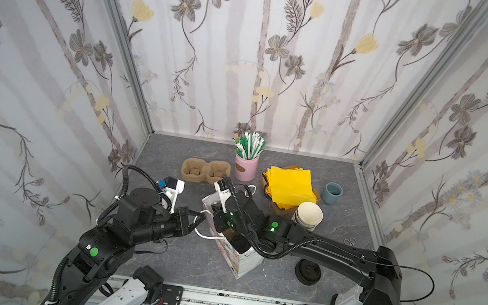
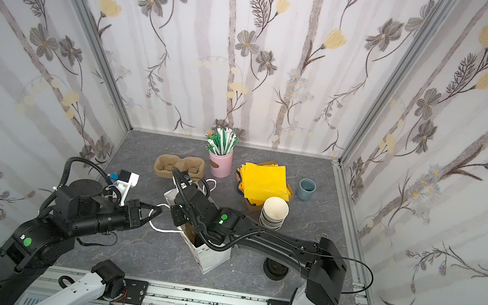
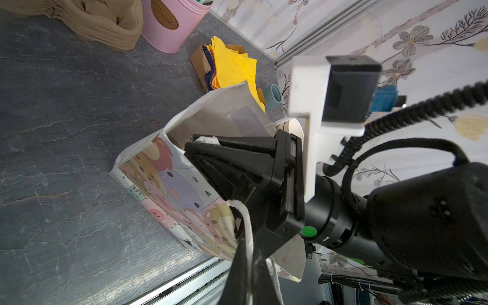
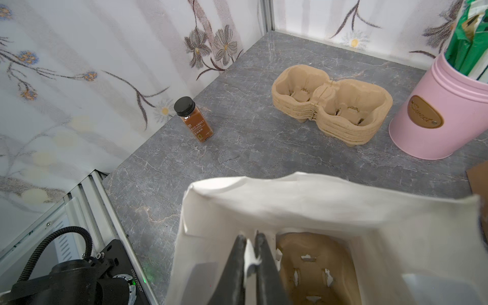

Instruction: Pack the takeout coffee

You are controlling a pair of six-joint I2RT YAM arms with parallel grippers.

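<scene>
The takeout coffee is partly in view in the top frames. A white paper bag [image 1: 248,260] [image 2: 212,258] printed with cartoon animals [image 3: 171,190] stands open at the table's middle front. My left gripper [image 1: 201,217] [image 3: 247,253] is at the bag's left side, shut on the bag's white cord handle [image 1: 207,237] [image 3: 247,224]. My right gripper [image 4: 249,239] [image 3: 190,150] reaches down into the bag's mouth, its jaws nearly together on a white fold of the bag's wall. A brown cardboard carrier [image 4: 314,266] with the black-lidded coffee and one empty slot lies at the bag's bottom.
Behind the bag are a stack of carriers [image 1: 205,170], a pink tin of straws [image 1: 245,166], yellow napkins [image 1: 290,183] and a blue-grey cup [image 1: 332,192]. Lidless cups [image 1: 308,215] and black lids [image 1: 308,272] sit right of the bag. A spice bottle [image 4: 194,120] stands by the left wall.
</scene>
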